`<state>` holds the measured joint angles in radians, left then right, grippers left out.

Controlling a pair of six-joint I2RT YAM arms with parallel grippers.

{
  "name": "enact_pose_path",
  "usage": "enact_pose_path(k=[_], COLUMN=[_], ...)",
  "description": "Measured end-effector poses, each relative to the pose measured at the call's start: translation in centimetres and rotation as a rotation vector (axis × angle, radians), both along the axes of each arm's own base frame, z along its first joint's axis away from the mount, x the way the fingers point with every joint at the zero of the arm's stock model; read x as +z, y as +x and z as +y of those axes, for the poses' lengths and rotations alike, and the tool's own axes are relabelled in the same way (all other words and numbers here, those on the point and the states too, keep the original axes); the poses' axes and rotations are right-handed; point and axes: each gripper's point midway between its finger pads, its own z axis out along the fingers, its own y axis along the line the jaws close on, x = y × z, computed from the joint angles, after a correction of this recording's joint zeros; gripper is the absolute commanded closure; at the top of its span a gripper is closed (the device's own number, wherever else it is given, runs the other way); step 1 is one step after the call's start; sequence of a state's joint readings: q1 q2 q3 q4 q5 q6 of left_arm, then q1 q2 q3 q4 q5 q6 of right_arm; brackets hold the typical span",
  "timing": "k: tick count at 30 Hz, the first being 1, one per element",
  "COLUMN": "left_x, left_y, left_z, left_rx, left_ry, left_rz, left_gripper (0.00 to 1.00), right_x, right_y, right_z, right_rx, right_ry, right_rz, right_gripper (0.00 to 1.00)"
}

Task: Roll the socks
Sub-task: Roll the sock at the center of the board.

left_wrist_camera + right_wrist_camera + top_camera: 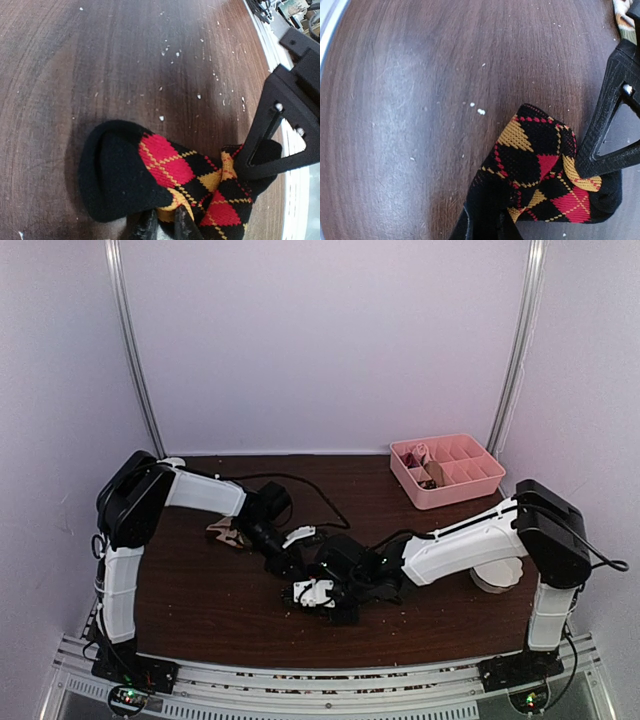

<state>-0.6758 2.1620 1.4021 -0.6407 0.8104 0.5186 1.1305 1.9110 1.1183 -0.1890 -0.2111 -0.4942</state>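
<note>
— Fabric of the black argyle sock point(170, 165) is being gripped at the front of the tabletop point(125, 60), is it not?
— It is being gripped from two sides. A patterned edge is being clamped by the left fingers point(165, 224), which are being pressed almost together; plain black cloth is being squeezed by the right fingers point(485, 227), nearly closed.
— Where is that sock being held?
— It is being held bunched on the wood, midway across the front. Further back, the beige striped sock point(228, 533) is being shown lying beside the left arm point(200, 490). Farthest off, at the right rear, the pink tray point(455, 492) is being shown.
</note>
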Motion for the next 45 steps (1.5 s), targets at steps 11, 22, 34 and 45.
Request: enact_pose_path(k=[11, 22, 34, 45], left_x=[0.0, 0.2, 2.2, 5.8], left_y=[0.4, 1.4, 5.8, 0.1], left_z=[0.2, 0.2, 3.8, 5.7], left_rx=[0.009, 0.015, 0.148, -0.013], left_ry=[0.015, 0.034, 0.071, -0.035], left_rz=[-0.023, -0.074, -0.206, -0.279], left_gripper=[0.81, 0.7, 0.59, 0.63], right_x=[-0.3, -1.2, -1.4, -1.5], right_y=[0.3, 0.5, 0.7, 1.2], right_z=[0.1, -0.2, -0.2, 0.5], right_rx=[-0.105, -0.238, -0.388, -0.487], right_ry=[0.073, 0.156, 0.211, 0.247], right_rz=[0.4, 0.764, 0.933, 1.05], right_gripper=[1.0, 1.0, 1.0, 1.0])
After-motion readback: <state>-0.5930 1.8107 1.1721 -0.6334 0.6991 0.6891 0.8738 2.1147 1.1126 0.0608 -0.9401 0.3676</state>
